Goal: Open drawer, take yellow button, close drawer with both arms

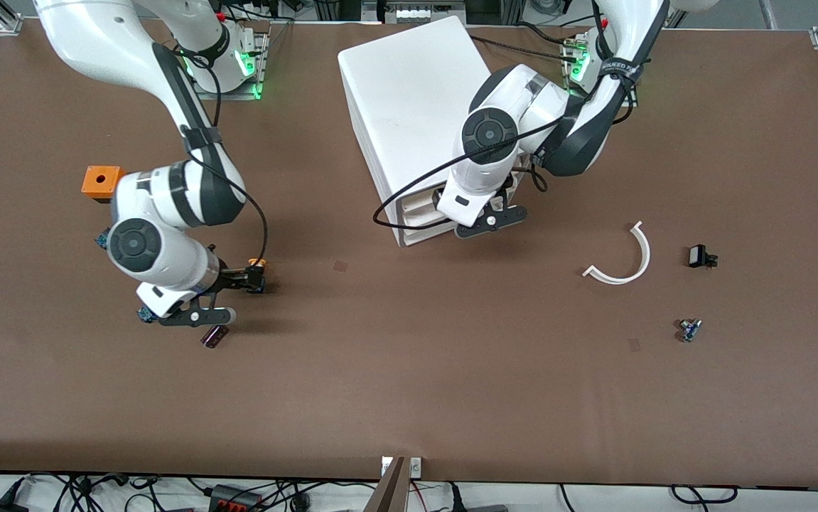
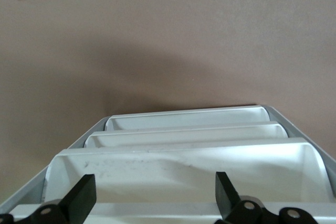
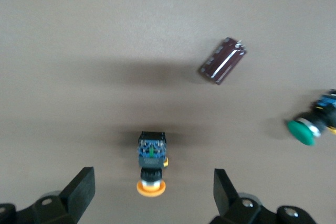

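White arms (image 1: 167, 206) with dark grey joint caps (black cables looping) and black pincers.

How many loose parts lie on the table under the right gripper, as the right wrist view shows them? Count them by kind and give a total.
Pushbuttons: 2, the orange-yellow-capped button and the green-capped button
Cylinders: 1, the dark red cylinder
Total: 3

Left claw (image 2: 152, 195) open, right claw (image 3: 152, 192) open
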`<state>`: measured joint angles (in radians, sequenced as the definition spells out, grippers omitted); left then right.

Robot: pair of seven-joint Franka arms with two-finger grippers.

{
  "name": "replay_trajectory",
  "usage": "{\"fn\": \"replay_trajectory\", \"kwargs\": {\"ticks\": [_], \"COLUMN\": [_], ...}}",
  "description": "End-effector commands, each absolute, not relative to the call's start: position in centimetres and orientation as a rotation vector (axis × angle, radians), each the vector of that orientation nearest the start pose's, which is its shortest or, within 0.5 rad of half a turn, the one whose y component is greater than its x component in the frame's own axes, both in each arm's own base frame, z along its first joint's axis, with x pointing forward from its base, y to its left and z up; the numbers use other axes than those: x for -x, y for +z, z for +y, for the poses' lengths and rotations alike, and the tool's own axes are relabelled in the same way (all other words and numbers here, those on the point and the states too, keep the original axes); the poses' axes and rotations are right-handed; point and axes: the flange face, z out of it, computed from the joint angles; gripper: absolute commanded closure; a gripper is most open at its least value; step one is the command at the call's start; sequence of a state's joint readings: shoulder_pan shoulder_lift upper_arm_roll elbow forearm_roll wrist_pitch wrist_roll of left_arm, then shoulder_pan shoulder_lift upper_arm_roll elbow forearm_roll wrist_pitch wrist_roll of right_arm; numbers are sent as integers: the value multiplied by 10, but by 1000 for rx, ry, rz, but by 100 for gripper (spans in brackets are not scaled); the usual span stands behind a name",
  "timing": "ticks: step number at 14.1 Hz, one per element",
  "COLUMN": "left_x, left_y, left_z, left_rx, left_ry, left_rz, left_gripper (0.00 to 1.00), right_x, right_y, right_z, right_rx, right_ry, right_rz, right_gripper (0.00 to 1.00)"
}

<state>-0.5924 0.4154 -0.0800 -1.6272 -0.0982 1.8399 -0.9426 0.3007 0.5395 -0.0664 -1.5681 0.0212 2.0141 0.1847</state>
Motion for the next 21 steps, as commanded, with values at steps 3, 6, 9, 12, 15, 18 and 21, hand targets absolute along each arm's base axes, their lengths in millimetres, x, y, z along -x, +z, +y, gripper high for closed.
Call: {"fn": "replay_trajectory", "kwargs": {"ticks": [3,6,9,12,15,18,21], "left_x": [-499,-529,-548,-577,-600,-597,-589], "left_y": [377,408,432,466,502,532,568], "left_z": [-402,-383,-360,-304,-229,-171,-100], "left_rx": [3020,2986,2917,2942,2973,2977,3091], "left_ry": [334,120,32,64,65,152,159], "left_rz": [-448,-418,-408,-245,-123,-24,-11], "left_gripper": [0,0,0,0,0,0,0], "right_x": [-669,-662,-665,-666,-660,-645,-628], "right_y": [417,466,519,553,567,599,609], "right_z": [140,113,103,64,25,-19,-53], "right_rx": [3168,3164,3158,3156,3149,3103,3098], "right_ry": [62,-5,-56,-55,-29,-92,-97], "right_rz": [-64,-1,37,128,215,280,240], "right_gripper": [0,0,0,0,0,0,0]}}
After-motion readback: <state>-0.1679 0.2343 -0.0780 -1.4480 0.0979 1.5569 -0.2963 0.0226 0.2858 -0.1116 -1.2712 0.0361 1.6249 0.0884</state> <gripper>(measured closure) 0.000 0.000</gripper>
